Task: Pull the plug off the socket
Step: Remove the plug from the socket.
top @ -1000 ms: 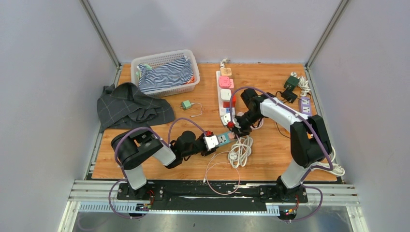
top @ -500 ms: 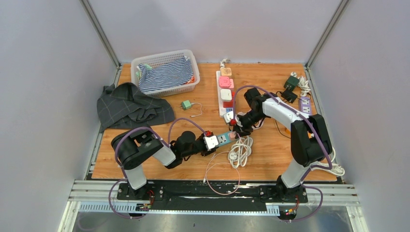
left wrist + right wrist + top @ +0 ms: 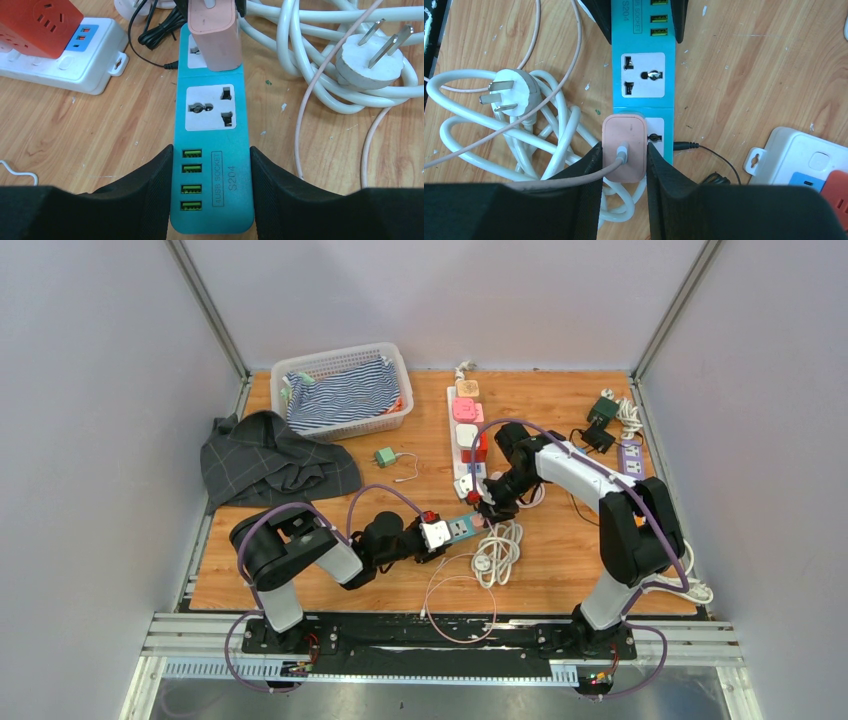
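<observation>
A teal socket strip (image 3: pixel 212 125) with green USB ports lies flat on the wooden table, and my left gripper (image 3: pixel 211 165) is shut on its near end, black fingers (image 3: pixel 150 185) pressed to both sides. A pink plug (image 3: pixel 625 142) with a pinkish cable sits over the strip's far outlet. My right gripper (image 3: pixel 624 155) is shut on the plug's sides. Whether its prongs are still in the outlet is hidden. In the top view the two grippers meet at mid-table, the left gripper (image 3: pixel 440 533) on the socket (image 3: pixel 461 528) and the right gripper (image 3: pixel 484 502) just beyond it.
A coil of white cable with a three-pin plug (image 3: pixel 509 95) lies beside the strip. A white power strip (image 3: pixel 467 425) carrying red and pink adapters runs toward the back. A basket of striped cloth (image 3: pixel 345 390), a grey garment (image 3: pixel 270 455) and black adapters (image 3: pixel 600 425) sit farther off.
The right arm swung slightly to the right and back again with the plug still gripped. The left gripper and the socket strip have not moved.
</observation>
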`<state>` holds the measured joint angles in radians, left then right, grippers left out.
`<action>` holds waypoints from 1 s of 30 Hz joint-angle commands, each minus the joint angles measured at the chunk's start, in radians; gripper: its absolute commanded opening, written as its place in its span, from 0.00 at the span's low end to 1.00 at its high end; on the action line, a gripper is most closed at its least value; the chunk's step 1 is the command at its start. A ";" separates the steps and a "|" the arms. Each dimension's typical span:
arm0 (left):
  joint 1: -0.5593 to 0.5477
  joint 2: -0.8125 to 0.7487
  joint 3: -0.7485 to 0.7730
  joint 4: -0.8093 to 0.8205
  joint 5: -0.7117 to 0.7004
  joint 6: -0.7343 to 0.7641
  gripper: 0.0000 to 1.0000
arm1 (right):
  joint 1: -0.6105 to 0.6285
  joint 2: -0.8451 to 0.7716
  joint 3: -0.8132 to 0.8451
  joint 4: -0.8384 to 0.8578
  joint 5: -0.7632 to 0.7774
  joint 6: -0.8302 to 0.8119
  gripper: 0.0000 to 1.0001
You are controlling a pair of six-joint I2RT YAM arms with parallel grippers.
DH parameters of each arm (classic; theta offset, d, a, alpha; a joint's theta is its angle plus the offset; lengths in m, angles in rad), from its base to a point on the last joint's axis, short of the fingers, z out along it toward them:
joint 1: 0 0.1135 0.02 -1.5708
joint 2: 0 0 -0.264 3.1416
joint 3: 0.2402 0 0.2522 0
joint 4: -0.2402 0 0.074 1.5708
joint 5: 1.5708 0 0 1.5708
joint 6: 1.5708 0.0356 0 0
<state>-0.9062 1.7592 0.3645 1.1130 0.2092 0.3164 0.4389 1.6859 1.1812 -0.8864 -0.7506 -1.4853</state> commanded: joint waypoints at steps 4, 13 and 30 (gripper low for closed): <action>0.000 0.024 -0.004 0.042 -0.011 0.020 0.00 | 0.014 0.029 -0.033 -0.046 0.029 0.009 0.00; 0.000 0.026 0.001 0.032 -0.007 0.020 0.00 | -0.069 -0.021 -0.055 -0.042 -0.018 -0.003 0.00; -0.001 0.034 0.004 0.039 -0.008 0.018 0.00 | 0.065 0.003 -0.003 -0.032 -0.039 0.075 0.00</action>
<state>-0.9062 1.7664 0.3641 1.1252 0.2092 0.3138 0.4480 1.6764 1.1812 -0.8745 -0.7460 -1.4345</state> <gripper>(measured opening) 0.519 0.347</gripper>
